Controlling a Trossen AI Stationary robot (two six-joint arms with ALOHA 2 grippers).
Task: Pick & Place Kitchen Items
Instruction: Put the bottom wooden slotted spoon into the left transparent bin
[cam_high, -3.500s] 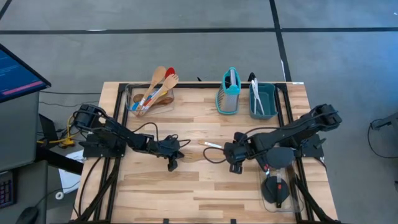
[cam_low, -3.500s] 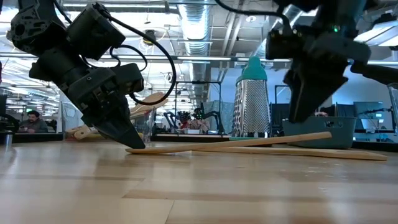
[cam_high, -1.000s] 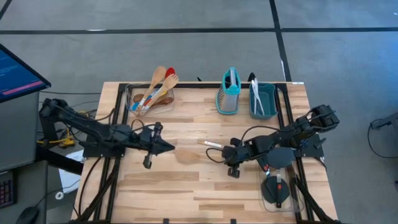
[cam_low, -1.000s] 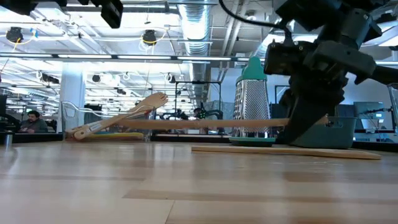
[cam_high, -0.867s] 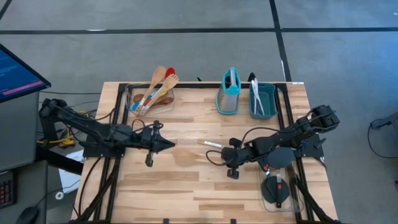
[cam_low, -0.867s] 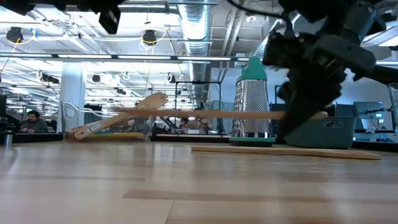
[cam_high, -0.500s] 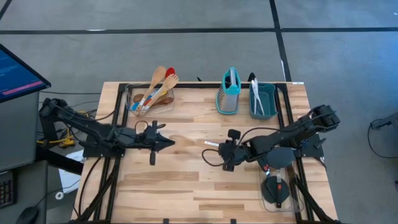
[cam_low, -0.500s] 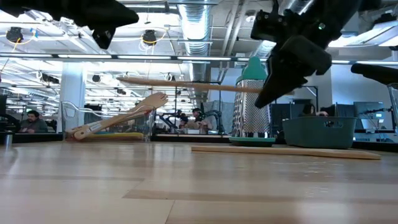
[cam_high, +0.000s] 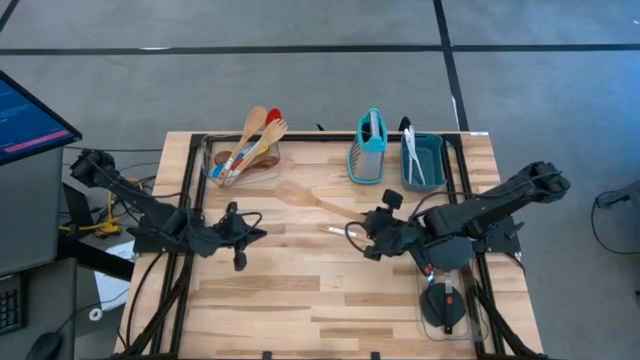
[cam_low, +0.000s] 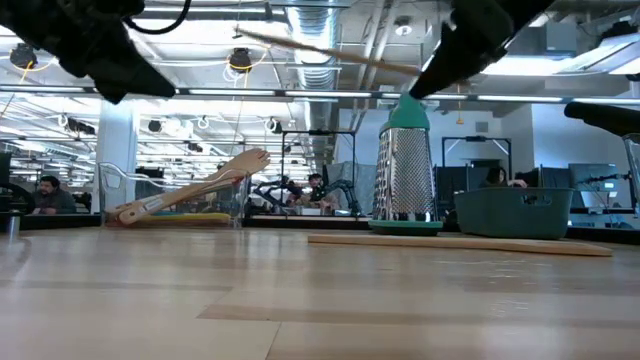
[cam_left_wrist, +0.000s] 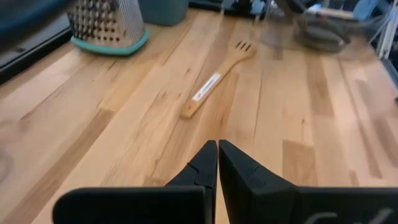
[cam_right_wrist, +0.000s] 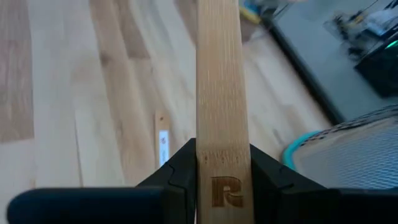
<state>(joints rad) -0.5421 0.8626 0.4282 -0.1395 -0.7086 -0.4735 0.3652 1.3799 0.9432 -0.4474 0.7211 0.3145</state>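
Note:
My right gripper (cam_high: 370, 233) is shut on a long wooden spoon (cam_high: 318, 205), raised high above the table's middle; its broad head (cam_high: 290, 192) points toward the far left. In the low view the spoon (cam_low: 330, 52) slants up near the picture's top. A wooden fork with a white label (cam_left_wrist: 214, 84) lies flat on the table just below and left of my right gripper. My left gripper (cam_high: 262, 235) hovers shut over the left middle of the table with nothing in it. My right gripper pinches the spoon's flat handle (cam_right_wrist: 221, 163) between its two fingers (cam_right_wrist: 180, 174), near the handle's free end, where a burnt-in letter shows. The fingers run along the handle. The spoon is lifted clear of the table, its head end the farthest from the gripper.
A clear container (cam_high: 215, 170) with several wooden and coloured utensils stands at the far left. The teal box grater (cam_high: 368, 150) and a teal bin (cam_high: 425, 165) stand at the far right. Another clear container (cam_high: 445, 305) with a black utensil sits near the right front.
My right gripper has risen and turned, carrying the spoon from just above the table to high over it. The spoon's head has swung toward the far edge. My left gripper has drawn back toward the left edge, risen and tipped, staying shut.

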